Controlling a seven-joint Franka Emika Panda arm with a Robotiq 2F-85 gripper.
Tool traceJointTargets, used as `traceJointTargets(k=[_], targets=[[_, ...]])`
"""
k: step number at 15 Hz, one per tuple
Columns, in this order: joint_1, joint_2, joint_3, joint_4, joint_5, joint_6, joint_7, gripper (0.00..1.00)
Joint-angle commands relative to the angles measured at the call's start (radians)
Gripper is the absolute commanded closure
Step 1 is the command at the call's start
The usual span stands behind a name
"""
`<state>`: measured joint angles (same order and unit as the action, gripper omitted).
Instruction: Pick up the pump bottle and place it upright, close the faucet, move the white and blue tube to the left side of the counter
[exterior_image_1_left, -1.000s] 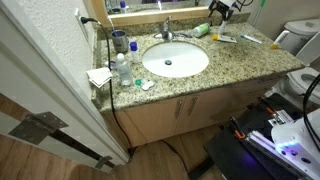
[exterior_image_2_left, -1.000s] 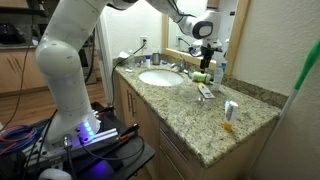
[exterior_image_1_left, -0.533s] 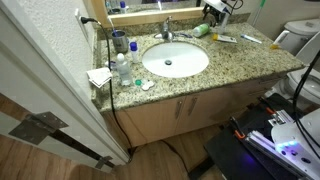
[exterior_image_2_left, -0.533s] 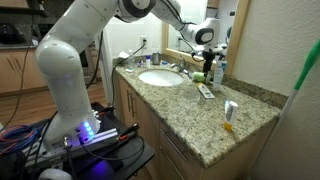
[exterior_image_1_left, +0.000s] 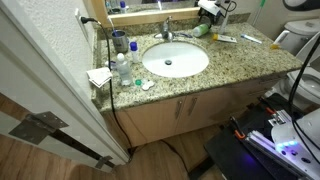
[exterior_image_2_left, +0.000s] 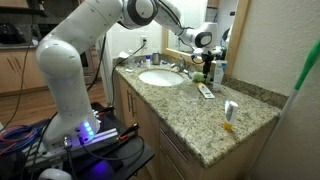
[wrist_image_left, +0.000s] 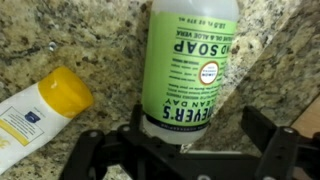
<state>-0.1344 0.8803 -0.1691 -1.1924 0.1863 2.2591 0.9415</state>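
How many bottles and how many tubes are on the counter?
Bottles: 4 (green soap bottle, clear water bottle, small blue-capped bottle, tall white-and-blue bottle)
Tubes: 3 (white and blue tube, white-and-orange tube, white tube with yellow cap)
Total: 7 that can be made out

Light-green pump bottle (wrist_image_left: 190, 70), speckled beige counter (wrist_image_left: 70, 30), white tube (wrist_image_left: 22, 122) with yellow cap (wrist_image_left: 62, 95), perhaps blue print.
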Motion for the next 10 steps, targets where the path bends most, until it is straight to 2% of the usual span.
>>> traceJointTargets(k=[1, 8, 10], targets=[[0.006, 0.022, -0.004, 0.028, -0.017, -0.025, 0.004, 0.0], [0.024, 0.042, -0.013, 0.011, -0.02, -0.012, 0.035, 0.0], [-0.005, 0.037, 0.031, 0.017, 0.027, -0.062, 0.011, 0.0]])
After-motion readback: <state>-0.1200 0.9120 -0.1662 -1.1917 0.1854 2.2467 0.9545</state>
